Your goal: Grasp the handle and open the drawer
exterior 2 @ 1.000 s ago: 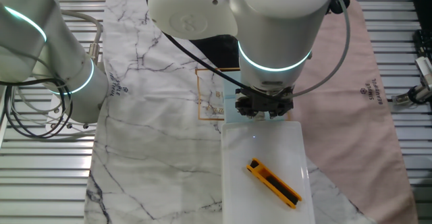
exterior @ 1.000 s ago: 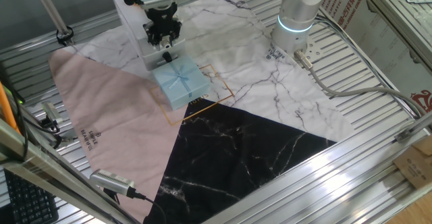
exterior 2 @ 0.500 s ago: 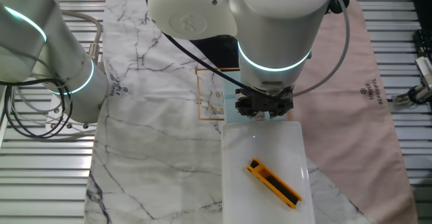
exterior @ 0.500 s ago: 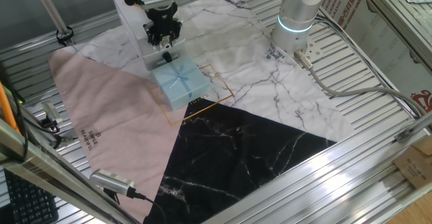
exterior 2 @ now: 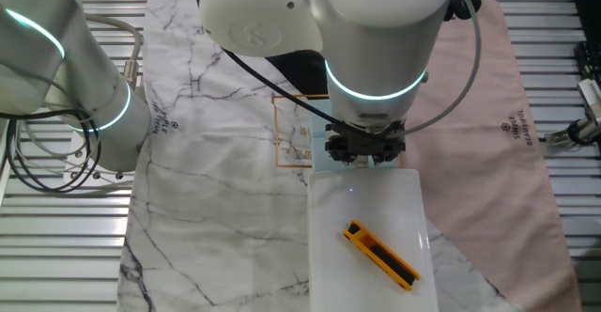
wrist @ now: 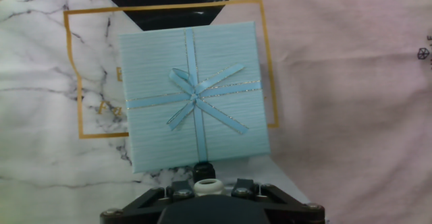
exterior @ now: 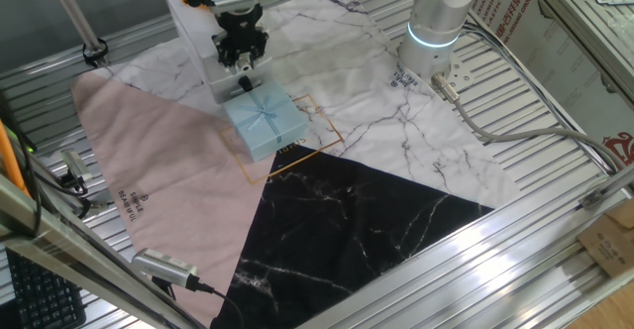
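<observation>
Your slatted metal desk (exterior: 555,161) carries a patchwork of cloths laid flat, white marble-print (exterior: 396,121), pale pink (exterior: 149,170) and black marble-print (exterior: 347,220); they give the small things an even bed, which the bare slats would not.

On the white cloth, at the far side in one fixed view, stands a taller white translucent box (exterior 2: 366,237) with an orange and black bar-shaped object (exterior 2: 380,254) lying on its top; it is the drawer unit of your task, and a gift box sits just beside it and crowds the approach from that side.

The gift box, a small light-blue squarish flat box, lies flat within a thin gold outline printed where the three cloths meet; its top faces straight up toward the hand camera, so the tool (exterior: 241,59) hangs directly over its near edge, apart from it.

The tool stands partly open; it appears to hold nothing.

The handle (wrist: 196,98), a small black knob, sits on the front of the white box; you will likely need to centre over it before descending.
</observation>
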